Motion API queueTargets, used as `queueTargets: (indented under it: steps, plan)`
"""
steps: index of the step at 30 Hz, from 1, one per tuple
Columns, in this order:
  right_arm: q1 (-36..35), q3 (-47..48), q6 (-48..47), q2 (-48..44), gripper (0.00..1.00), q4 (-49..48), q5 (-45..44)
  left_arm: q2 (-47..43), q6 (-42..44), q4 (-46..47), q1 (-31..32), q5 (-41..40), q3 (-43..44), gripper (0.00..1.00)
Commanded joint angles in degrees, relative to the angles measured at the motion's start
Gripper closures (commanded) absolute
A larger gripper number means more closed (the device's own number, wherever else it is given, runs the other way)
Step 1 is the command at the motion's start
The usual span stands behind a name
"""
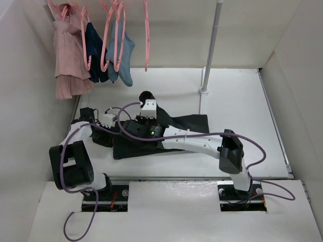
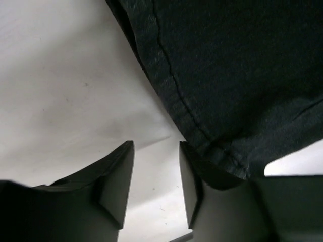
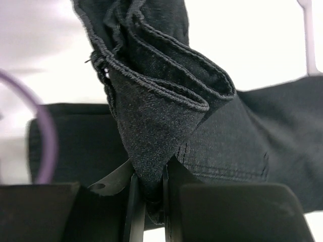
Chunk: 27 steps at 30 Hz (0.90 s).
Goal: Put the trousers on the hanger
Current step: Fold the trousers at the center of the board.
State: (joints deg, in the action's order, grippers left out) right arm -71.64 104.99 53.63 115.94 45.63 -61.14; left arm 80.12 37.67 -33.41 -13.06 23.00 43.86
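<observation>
Black trousers (image 1: 194, 123) are lying mid table (image 1: 242, 101), w/ one end bunched up. R gripper (image 3: 149, 176) is pinching that folded bit tight, w/ stitched edges fanning out above the fingers. L gripper (image 2: 156, 146) is low over the table, jaws apart, nothing btwn them, trouser hem just beside one finger. Empty pink hanger (image 1: 147, 40) hangs at the back, well apart from the trousers.
</observation>
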Motion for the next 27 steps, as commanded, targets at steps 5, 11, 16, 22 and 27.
queueTargets:
  steps: [5,11,16,22,27]
  plan:
    - [-4.5,5.2,-16.3,0.7,1.00,-21.0,-1.4,1.9,-1.6,1.5,0.7,-0.9,0.3,0.68]
    - [-5.2,3.9,-25.6,2.6,1.00,-33.1,9.9,1.3,-1.6,2.0,0.7,-0.9,0.3,0.70]
    - [-5.2,2.4,-27.8,6.5,1.00,-37.1,18.9,-0.6,-5.1,2.6,0.7,-3.0,1.7,0.70]
    - [-5.2,1.8,-32.9,9.7,1.00,-42.0,28.1,-1.1,-13.3,2.0,-3.5,-11.6,9.0,0.65]
    - [-6.2,-0.1,-39.9,11.1,1.00,-44.5,35.7,-1.8,-16.0,2.0,-3.6,-17.4,10.9,0.62]
